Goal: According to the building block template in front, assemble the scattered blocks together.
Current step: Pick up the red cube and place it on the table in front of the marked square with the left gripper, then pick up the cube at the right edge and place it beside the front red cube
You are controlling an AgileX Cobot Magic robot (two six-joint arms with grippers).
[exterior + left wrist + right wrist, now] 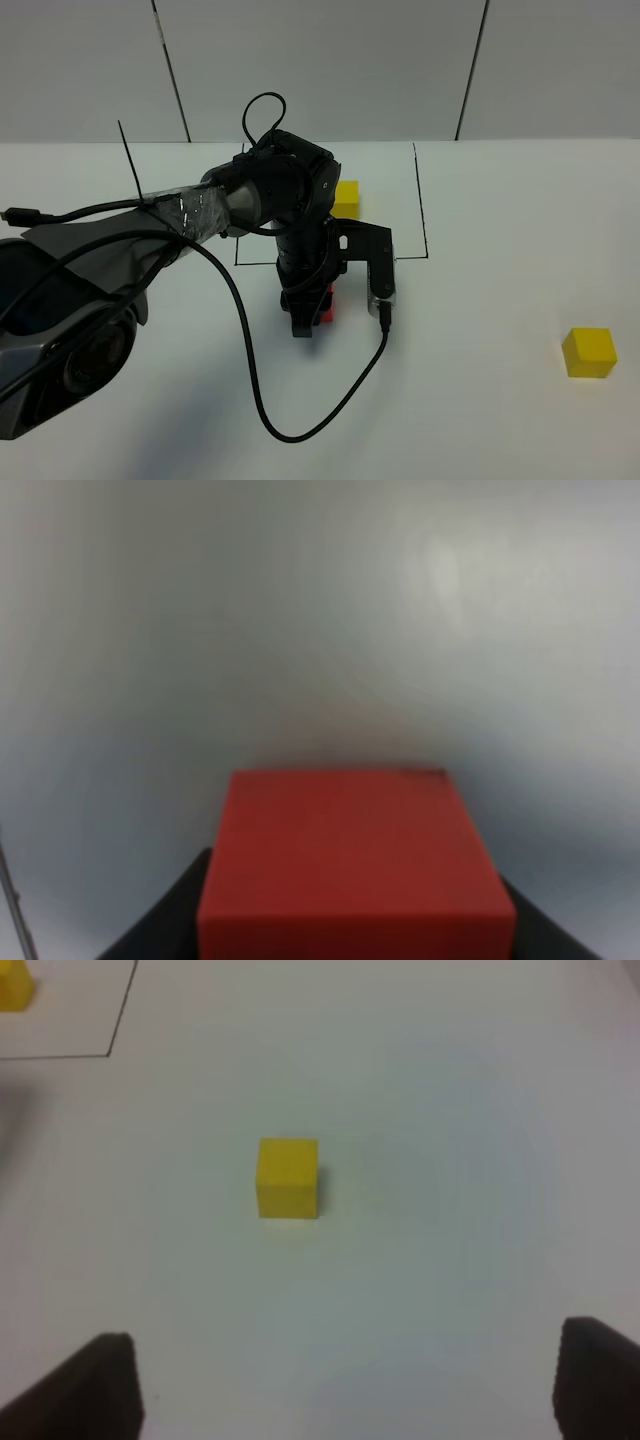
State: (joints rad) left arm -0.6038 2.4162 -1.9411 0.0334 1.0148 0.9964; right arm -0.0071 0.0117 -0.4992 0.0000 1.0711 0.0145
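My left gripper reaches to the middle of the table and is shut on the red scattered block, just in front of the black rectangle's front line. In the left wrist view the red block sits between two dark fingers. The template's yellow cube shows inside the black-line rectangle; its red cube is hidden behind the arm. The yellow scattered block lies alone at the right. My right gripper is open above the table, short of that yellow block.
A black cable loops from the left arm over the table in front. The left arm's body fills the left side. The rectangle's corner line and the template's yellow cube show in the right wrist view.
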